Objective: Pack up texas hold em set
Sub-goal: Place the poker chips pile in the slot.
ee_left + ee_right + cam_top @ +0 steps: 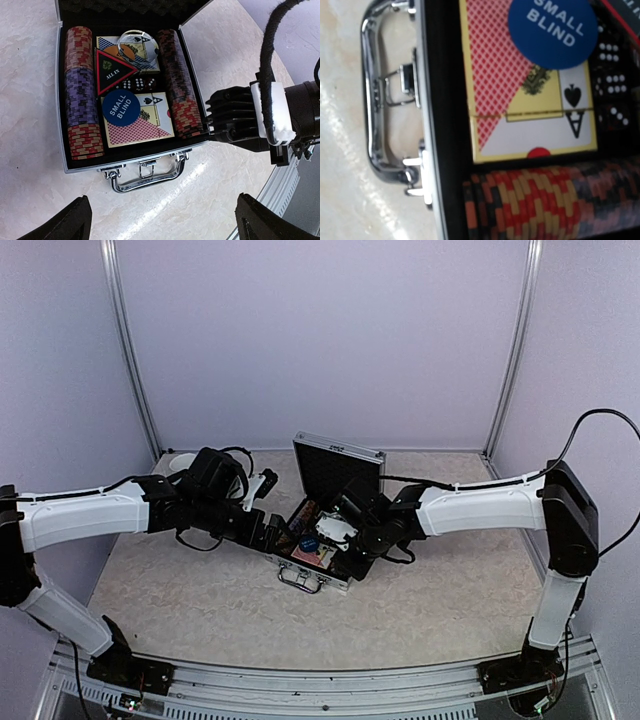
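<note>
The left fingers (70,225) stand spread wide with nothing between them; only their 2 dark tips show, at the bottom corners of the left wrist view. The right fingers lie outside their own camera's picture and are hidden under the black head (232,120) of the right arm, so I cannot tell whether they are spread or pressed together. That head sits at the 3 o'clock wall of the case (80,167); whether it touches is unclear.

The case lies open on the bench (450,590) between the 2 arms, just ahead of the left fingers. In that view its chrome handle (147,177) is at 6 o'clock and the lid (338,465) upright at 12. From above, the handle faces about 7 o'clock. 2 chip rows (82,115) run 12 to 6 along the side walls.

Between them lie 2 card decks (137,130). A blue SMALL BLIND button (121,107) rests on the near deck and a clear round piece (139,45) on the far one. The ALL IN triangle (112,72) points to 3 o'clock, with dark dice (137,83) beside it.

The right wrist view is very close and soft, cutting off most of the case.

The bench is pale and marbled, with a metal rail (320,695) along its near edge. The walls (320,340) are plain lilac, with aluminium posts (125,350) at the corners. A white round thing (183,460) at 10 o'clock is mostly hidden behind the left arm.
</note>
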Controlling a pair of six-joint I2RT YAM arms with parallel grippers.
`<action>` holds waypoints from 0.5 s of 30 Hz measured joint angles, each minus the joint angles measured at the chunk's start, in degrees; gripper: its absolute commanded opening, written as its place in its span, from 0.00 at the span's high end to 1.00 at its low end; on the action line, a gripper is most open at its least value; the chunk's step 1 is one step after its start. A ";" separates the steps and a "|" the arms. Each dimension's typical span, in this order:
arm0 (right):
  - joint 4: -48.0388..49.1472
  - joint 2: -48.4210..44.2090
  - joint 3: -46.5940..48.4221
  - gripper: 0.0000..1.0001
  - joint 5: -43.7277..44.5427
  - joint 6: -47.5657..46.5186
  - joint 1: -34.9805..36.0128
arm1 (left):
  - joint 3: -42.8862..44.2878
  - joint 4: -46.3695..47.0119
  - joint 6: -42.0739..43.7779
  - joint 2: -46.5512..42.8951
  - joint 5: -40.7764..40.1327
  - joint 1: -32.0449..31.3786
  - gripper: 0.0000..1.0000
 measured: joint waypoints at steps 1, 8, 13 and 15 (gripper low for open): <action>-0.04 0.07 0.02 0.83 0.00 -0.04 -0.07 | 0.00 0.00 0.00 0.02 0.00 0.02 0.01; -0.09 0.13 0.04 0.90 -0.07 -0.42 -0.17 | 0.00 0.00 0.00 0.02 0.00 0.09 0.01; -0.04 0.46 0.24 0.92 -0.20 -0.55 -0.17 | 0.00 0.00 0.00 0.02 0.00 0.09 0.01; -0.02 0.83 0.33 0.94 -0.20 -0.57 -0.17 | 0.00 0.00 0.00 0.02 0.00 0.09 0.01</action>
